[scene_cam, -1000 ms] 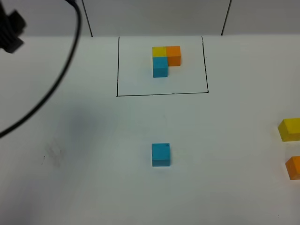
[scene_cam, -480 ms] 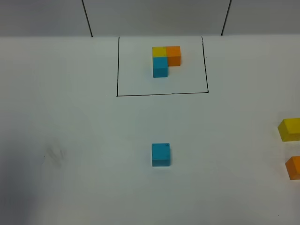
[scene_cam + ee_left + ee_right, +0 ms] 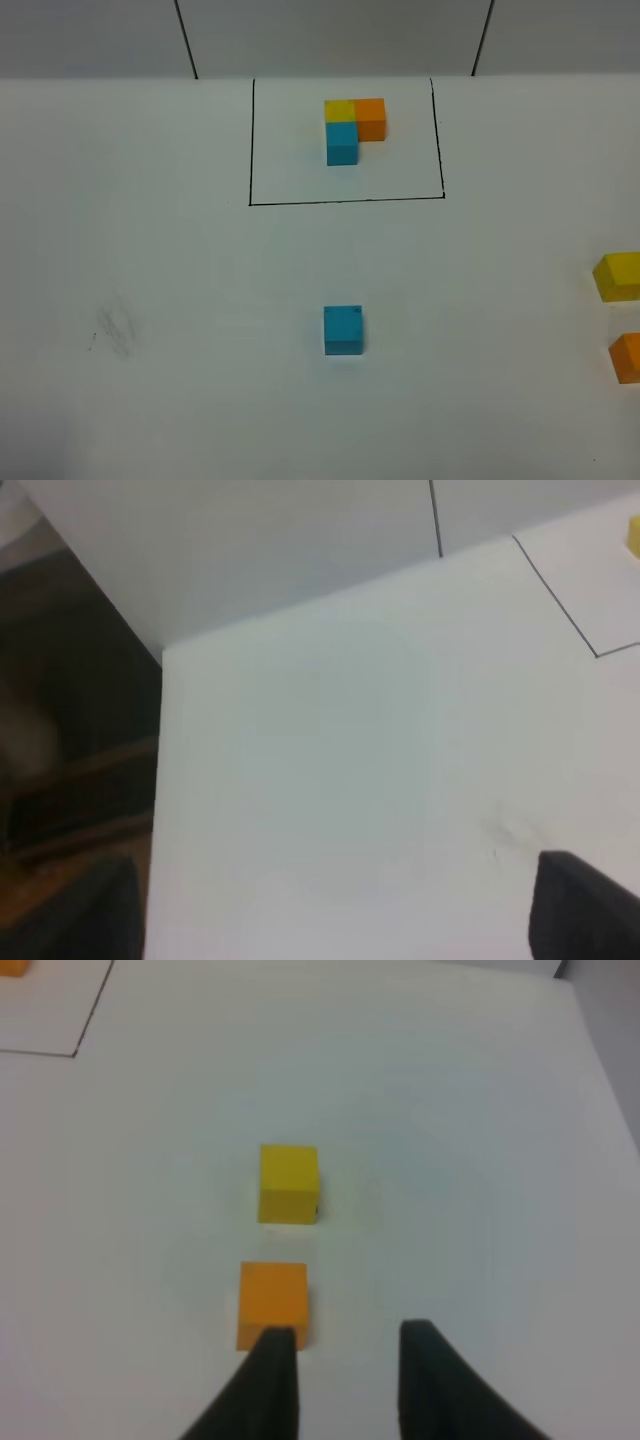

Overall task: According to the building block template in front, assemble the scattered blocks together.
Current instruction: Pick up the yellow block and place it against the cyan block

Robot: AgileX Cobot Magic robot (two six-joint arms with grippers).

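Observation:
The building block template (image 3: 352,125) is a joined yellow, orange and cyan-blue L inside a thin black rectangle at the back centre. The scattered cyan-blue cube (image 3: 343,330) stands alone mid-table. The scattered yellow cube (image 3: 620,276) and orange cube (image 3: 627,357) sit at the right edge. In the right wrist view, my right gripper (image 3: 345,1345) is open and empty, just short of the orange cube (image 3: 273,1303), with the yellow cube (image 3: 289,1183) beyond. My left gripper (image 3: 330,865) is open and empty over bare table at the left. Neither gripper shows in the exterior view.
The white table ends at a left edge (image 3: 160,780) with dark floor beyond it. A white back wall with black seams (image 3: 185,40) stands behind the table. A faint grey smudge (image 3: 118,328) marks the left part of the table.
The left arm and its black cable, seen at the upper left a second ago, have left the exterior view. The cubes have not moved.

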